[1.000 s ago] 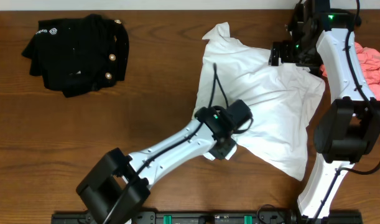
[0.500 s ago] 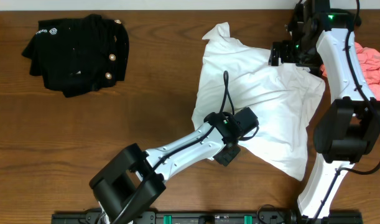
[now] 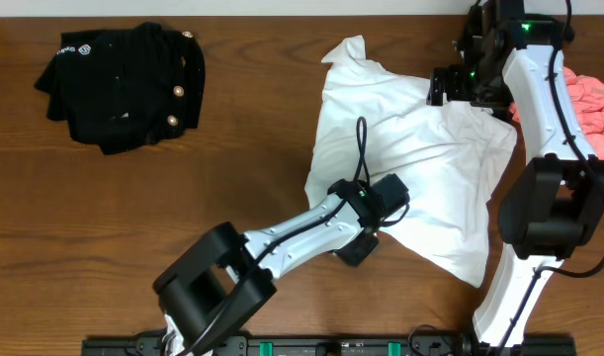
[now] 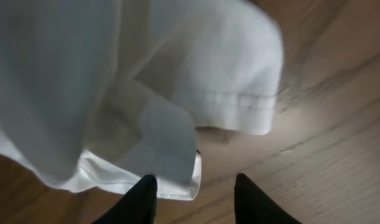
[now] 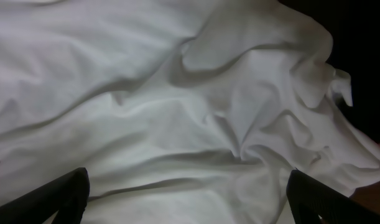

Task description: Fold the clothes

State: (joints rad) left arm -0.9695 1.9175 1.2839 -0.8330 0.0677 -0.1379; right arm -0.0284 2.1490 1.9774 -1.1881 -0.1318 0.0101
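Observation:
The white T-shirt [image 3: 420,148] lies crumpled at the table's centre right; its chest print is hidden. My left gripper [image 3: 361,243] is at the shirt's lower-left hem. In the left wrist view it [image 4: 193,200] is open, with a hem corner [image 4: 177,180] lying just ahead of the left fingertip [image 4: 144,198], over bare wood. My right gripper [image 3: 443,85] hovers over the shirt's top right part. In the right wrist view it [image 5: 190,205] is wide open, with rumpled white cloth [image 5: 177,106] filling the space between the fingers.
A black garment with pale buttons [image 3: 124,84] lies bunched at the far left. A pink garment [image 3: 594,107] sits at the right edge, behind the right arm. The brown wooden table [image 3: 183,188] shows between the garments.
My left gripper has shifted a little toward the front along the shirt's lower-left hem. The right arm and the garments have not moved.

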